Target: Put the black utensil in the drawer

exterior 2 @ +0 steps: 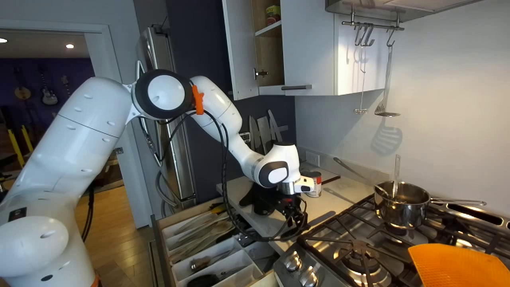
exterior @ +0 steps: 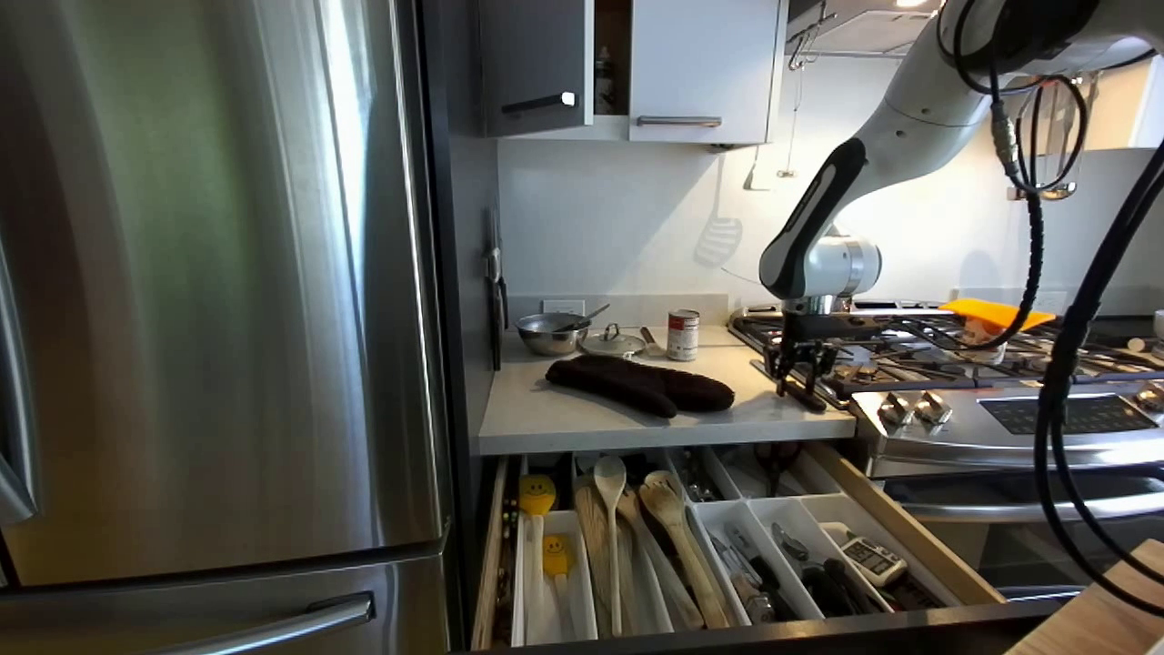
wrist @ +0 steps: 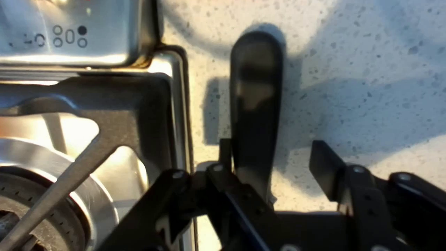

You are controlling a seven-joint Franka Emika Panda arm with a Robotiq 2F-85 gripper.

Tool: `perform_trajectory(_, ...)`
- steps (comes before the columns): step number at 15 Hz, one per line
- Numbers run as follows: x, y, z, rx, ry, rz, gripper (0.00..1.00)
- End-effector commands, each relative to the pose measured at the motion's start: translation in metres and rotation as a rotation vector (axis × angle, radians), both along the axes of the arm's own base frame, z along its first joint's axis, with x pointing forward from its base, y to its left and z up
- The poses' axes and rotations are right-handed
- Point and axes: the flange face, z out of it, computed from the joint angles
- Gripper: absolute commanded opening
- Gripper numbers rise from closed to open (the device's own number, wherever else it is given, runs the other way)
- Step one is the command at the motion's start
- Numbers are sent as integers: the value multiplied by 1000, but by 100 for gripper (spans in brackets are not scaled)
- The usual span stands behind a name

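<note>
Near ctr of the wrist view, the black utensil (wrist: 256, 101) lies on the desk (wrist: 366, 45), rounded end toward the top of the frame, lower part hidden by the claw (wrist: 274, 160). Claw's open: its fingers (wrist: 324, 170) are spread w/ the utensil btwn them — the one at frame L right beside it (can't tell if touching), the one at frame R well apart. Stove (wrist: 115, 122) fills much of the L side, just beside the utensil.

In an exterior view, R of ctr, the claw points down at the desk's R end, utensil at its tips, near the stove & the front edge. Lower ctr to lower R, the drawer (exterior: 904, 523) is pulled out, w/ wooden spoons (exterior: 668, 506), yellow smiley-face utensils (exterior: 536, 494) at its L & a white timer (exterior: 875, 559) at its R; the black utensil is outside it, up on the desk. Mid-frame on the desk: dark mitts (exterior: 627, 377), & behind them a metal bowl (exterior: 550, 335), a lid (exterior: 612, 344) & a red-and-white can (exterior: 682, 337). Fridge (exterior: 218, 300) takes up the L part.

In an exterior view, the arm (exterior 2: 165, 93) reaches from lower L to ctr. A steel pot (exterior 2: 402, 213) sits on the stove at R, w/ an orange sheet (exterior 2: 458, 263) at lower R — cut off by the frame edge.
</note>
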Motion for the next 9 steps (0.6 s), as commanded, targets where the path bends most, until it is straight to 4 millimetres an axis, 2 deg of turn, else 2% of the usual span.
perform_trajectory(1,6,-7,-10,-13,10,15,45)
perform_trajectory(2,7,-8,-10,-15,11,16,40)
perform_trajectory(3,8,-8,-10,-14,12,17,40)
perform_trajectory(5,8,-8,-8,-14,16,15,32)
perform_trajectory(6,8,-8,-8,-10,21,13,24)
perform_trajectory(7,8,-8,-7,-9,23,11,7)
perform_trajectory(9,6,-7,-5,-5,34,6,8)
